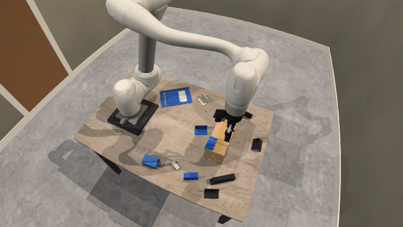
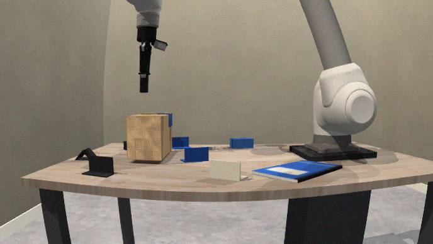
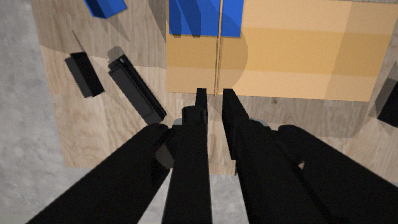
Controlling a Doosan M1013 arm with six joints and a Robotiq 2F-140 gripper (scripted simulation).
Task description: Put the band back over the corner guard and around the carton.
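Note:
The tan carton [image 1: 219, 144] stands flat on the wooden table; it also shows in the exterior view [image 2: 148, 136] and in the wrist view [image 3: 280, 50]. A blue corner guard [image 1: 211, 143] [image 3: 205, 17] sits on its top edge near one end. The band is a thin tan line [image 3: 218, 55] that runs across the carton top and over the guard. My gripper [image 2: 143, 89] hangs well above the carton, pointing straight down. Its fingers stand almost together, with nothing between them.
Loose blue angle pieces [image 1: 201, 130] [image 1: 190, 175] and a blue block [image 1: 150, 161] lie on the table. A black bar [image 1: 222, 178] and black angle pieces [image 1: 211, 193] [image 1: 256, 144] lie near the carton. A blue notebook [image 1: 176, 97] and a white angle [image 1: 202, 99] lie by the arm's base.

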